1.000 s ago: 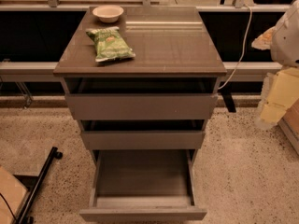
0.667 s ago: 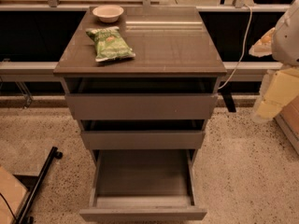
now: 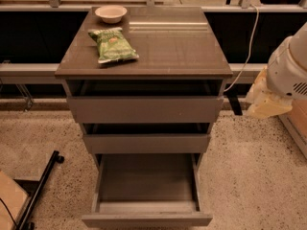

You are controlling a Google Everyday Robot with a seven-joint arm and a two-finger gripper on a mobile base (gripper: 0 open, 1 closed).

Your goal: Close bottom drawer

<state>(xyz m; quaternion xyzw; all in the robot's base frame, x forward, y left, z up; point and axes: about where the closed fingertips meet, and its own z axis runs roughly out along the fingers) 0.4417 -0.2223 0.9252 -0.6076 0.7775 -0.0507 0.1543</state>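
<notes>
My hand (image 3: pixel 266 98) hangs right of the counter (image 3: pixel 192 51), grip state can't tell, well apart from the bottom drawer (image 3: pixel 146 190), which sticks far out and likely needs a straight front push.

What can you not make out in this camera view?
Camera view:
Top drawer and middle drawer: insides dark, hidden under what sits above.
Green bag: print too small.
Gripper, right of the top drawer: its arm cut by right edge.
Black stand: cut by bottom edge.

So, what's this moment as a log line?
bottom drawer: open | gripper: can't tell | arm: right of cabinet, not touching
</notes>
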